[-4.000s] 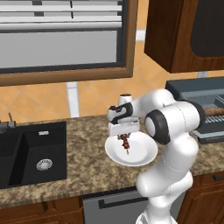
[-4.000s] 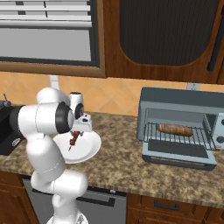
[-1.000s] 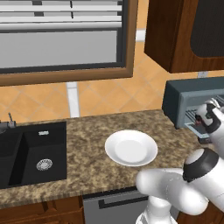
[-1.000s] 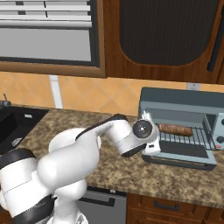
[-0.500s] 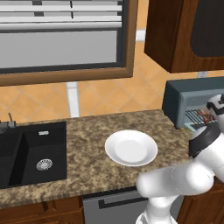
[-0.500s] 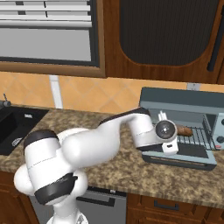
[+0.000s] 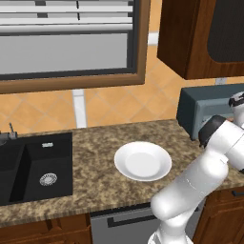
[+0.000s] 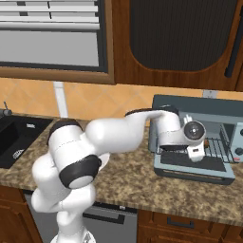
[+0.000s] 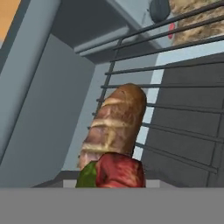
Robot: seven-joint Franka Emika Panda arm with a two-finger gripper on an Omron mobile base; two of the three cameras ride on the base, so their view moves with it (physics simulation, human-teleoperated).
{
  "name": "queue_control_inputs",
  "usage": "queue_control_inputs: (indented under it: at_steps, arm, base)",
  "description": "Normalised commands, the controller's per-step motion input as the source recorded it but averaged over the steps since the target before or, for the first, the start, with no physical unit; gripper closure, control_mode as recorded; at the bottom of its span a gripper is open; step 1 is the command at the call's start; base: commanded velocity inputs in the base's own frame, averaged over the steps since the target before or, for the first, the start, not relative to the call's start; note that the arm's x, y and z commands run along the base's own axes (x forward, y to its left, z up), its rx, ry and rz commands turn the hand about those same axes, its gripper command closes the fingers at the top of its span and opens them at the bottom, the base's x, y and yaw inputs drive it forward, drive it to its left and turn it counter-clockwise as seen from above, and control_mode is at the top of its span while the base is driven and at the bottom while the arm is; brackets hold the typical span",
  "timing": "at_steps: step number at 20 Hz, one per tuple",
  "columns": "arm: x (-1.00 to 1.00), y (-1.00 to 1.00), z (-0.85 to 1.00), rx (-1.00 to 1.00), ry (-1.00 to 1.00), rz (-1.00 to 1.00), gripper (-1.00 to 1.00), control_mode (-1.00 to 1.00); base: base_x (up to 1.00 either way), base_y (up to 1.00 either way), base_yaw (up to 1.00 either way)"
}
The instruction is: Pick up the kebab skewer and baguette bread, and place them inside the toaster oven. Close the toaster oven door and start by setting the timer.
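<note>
Reaching into the open toaster oven [image 8: 199, 110], the gripper [image 8: 195, 153] sat with its jaws drawn almost together, and in the hand view the kebab skewer [image 9: 114, 171] showed right at the fingertips, red meat chunks with a green piece beside them, so it appeared pinched there; the fingers themselves could not be made out. Just beyond the skewer lay the baguette bread [image 9: 114, 123], lengthwise on the wire rack [image 9: 183, 109], its crust slashed with pale bands, its near end touching or nearly touching the meat. The oven's grey back wall stood close on the left of that view. In the right base view the toaster oven door [image 8: 194, 169] hung folded down flat in front of the cavity, with the wrist directly above it and the white arm stretching across from the left, hiding the left part of the oven's mouth. A dial [image 8: 238, 151] sat on the oven's right panel; no lettering could be read anywhere. Farther along the speckled granite counter [image 7: 95, 167], well apart from the oven, stood a white plate [image 7: 142, 161]. Beyond that, at the counter's far left, was the black sink [image 7: 33, 171].
</note>
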Motion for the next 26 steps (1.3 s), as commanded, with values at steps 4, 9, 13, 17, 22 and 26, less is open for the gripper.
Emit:
queue_control_inputs:
  at_steps: [4,9,13,17,22,26]
  arm:
    - [0.3,-0.21,-0.19,0.04,0.0,0.0,1.0,-1.0]
    - [0.37,-0.16,-0.15,0.08,0.0,0.0,1.0,-1.0]
    - [0.11,-0.31,-0.09,0.11,0.0,0.0,1.0,-1.0]
    - [0.0,-0.37,0.0,0.09,0.02,0.01,1.0,-1.0]
    - [0.0,-0.17,-0.01,0.08,0.02,0.06,1.0,-1.0]
    - [0.0,0.0,-0.03,0.13,0.0,0.2,1.0,-1.0]
  base:
    - [0.0,0.0,0.0]
    - [0.0,0.0,0.0]
    - [0.0,0.0,0.0]
    - [0.0,0.0,0.0]
    - [0.0,0.0,0.0]
    - [0.0,0.0,0.0]
